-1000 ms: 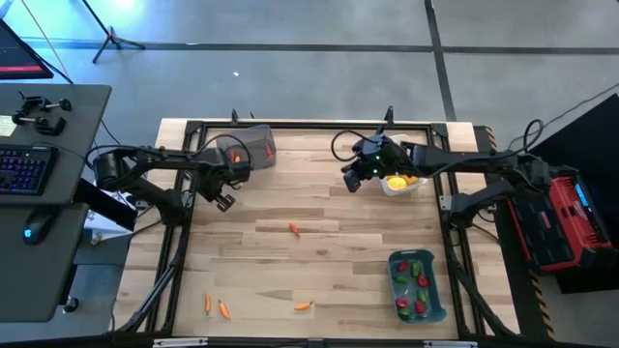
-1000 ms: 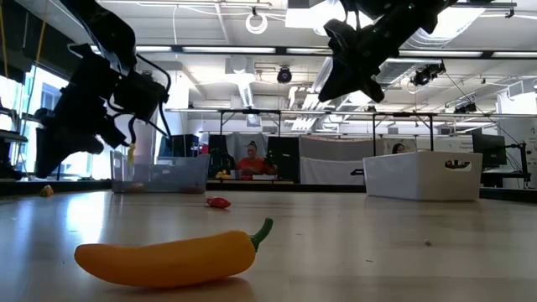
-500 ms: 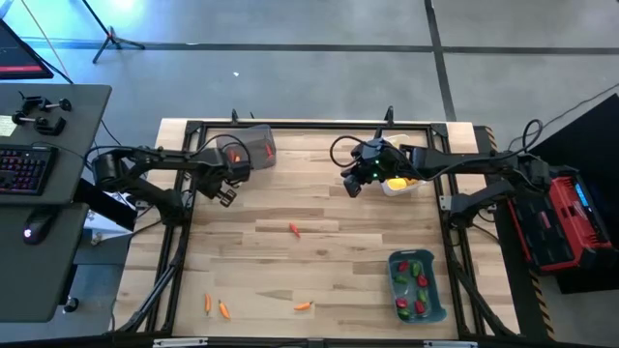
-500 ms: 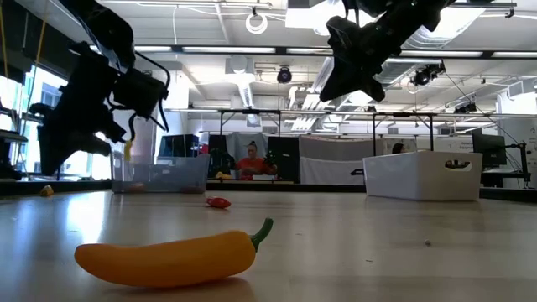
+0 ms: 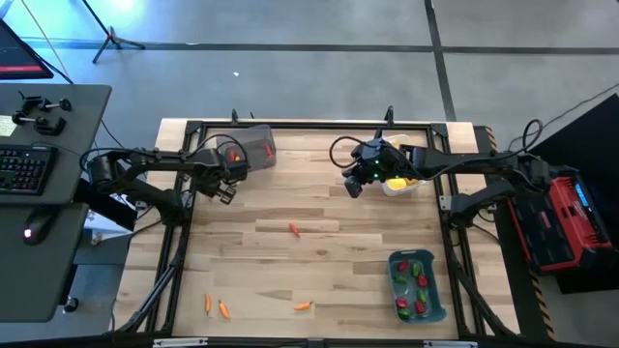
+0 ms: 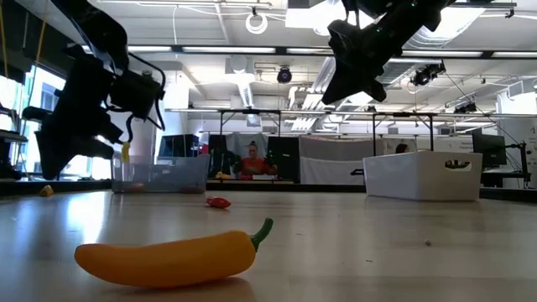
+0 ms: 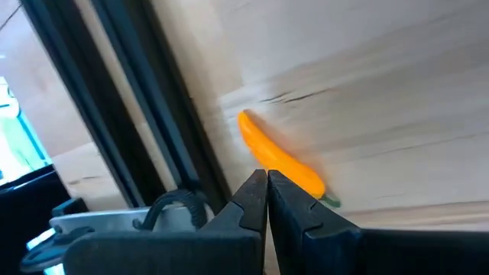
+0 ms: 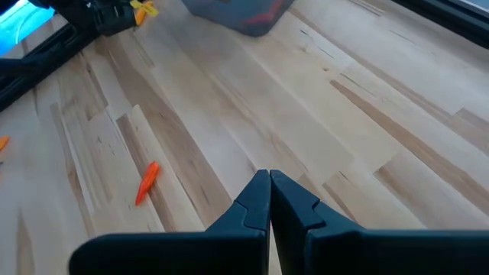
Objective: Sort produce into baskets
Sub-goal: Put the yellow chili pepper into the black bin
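My left gripper (image 5: 224, 193) hangs shut and empty over the table's left part, near the clear smoky grey basket (image 5: 250, 147). Its wrist view shows a yellow-orange pepper (image 7: 279, 160) lying on the wood just beyond the fingertips (image 7: 267, 177). My right gripper (image 5: 350, 188) is shut and empty in the air beside the white basket (image 5: 401, 182), which holds yellow fruits. A small red-orange piece (image 5: 294, 229) lies mid-table. Three orange pieces (image 5: 224, 310) lie near the front edge; one is an orange pepper (image 6: 168, 256). The blue-grey basket (image 5: 416, 285) holds red and green peppers.
A black frame (image 5: 184, 232) runs round the table's edges and shows close to the pepper in the left wrist view (image 7: 145, 114). Bare wood lies between the baskets around the table's middle. A desk with a keyboard (image 5: 24, 169) stands left of the table.
My left gripper has rolled about its own pointing line while staying over the same spot. The produce and baskets have not moved.
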Tool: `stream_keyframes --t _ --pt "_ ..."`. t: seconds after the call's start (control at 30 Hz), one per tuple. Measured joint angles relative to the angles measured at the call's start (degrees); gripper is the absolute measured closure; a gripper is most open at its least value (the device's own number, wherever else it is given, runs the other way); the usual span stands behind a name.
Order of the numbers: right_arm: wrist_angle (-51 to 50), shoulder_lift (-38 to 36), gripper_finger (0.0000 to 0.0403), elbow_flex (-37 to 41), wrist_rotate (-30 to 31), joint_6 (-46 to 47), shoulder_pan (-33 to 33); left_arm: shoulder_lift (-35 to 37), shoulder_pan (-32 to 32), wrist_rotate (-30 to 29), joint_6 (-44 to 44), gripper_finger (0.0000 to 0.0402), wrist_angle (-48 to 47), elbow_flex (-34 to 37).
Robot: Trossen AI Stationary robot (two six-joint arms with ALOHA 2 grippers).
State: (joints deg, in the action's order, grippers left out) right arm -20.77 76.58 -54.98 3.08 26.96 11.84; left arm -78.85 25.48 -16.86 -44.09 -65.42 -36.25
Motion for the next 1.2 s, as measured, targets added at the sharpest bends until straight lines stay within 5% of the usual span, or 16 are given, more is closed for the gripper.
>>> stream_keyframes --t 0.6,1.2 --pt "-0.9 0.0 0.0402 0.0 -0.1 1.0 0.0 0.0 -0.9 -2.7 -2.6 0.0402 0.8 0.0" --pt "-0.8 0.0 0.0402 0.0 -0.3 1.3 -0.3 0.2 -4.9 1.7 -7.8 0.0402 7.0 5.1"
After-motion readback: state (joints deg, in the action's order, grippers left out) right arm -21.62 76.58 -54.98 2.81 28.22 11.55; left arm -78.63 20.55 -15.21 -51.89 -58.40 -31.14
